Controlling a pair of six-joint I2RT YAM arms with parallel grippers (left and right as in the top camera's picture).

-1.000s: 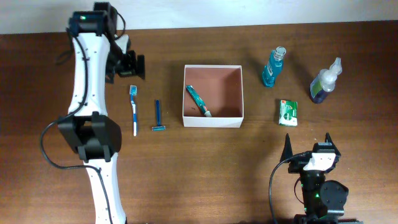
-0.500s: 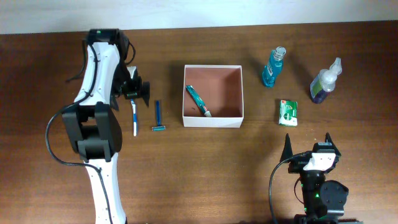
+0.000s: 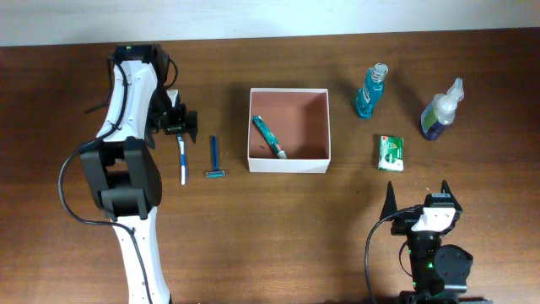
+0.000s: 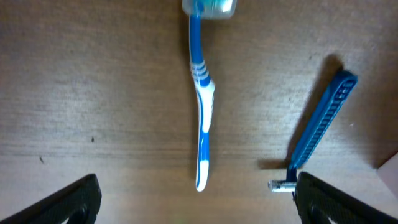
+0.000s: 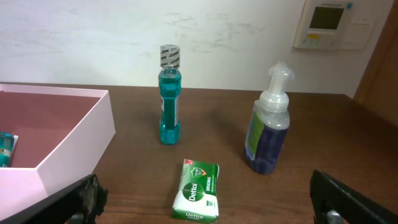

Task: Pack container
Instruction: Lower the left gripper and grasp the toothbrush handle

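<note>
- Left wrist: my left gripper, jaws wide, hovers over the toothbrush, toward the table's left edge.
- Step: toothbrush pick; next I descend, close, carry to container.

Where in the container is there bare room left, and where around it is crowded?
Bare: the floor of the container right of the toothpaste, which lies by its left wall. Crowded: beyond its right wall, mouthwash bottle, pump bottle and soap bar; beyond its left, razor, toothbrush and the open left tool.
</note>
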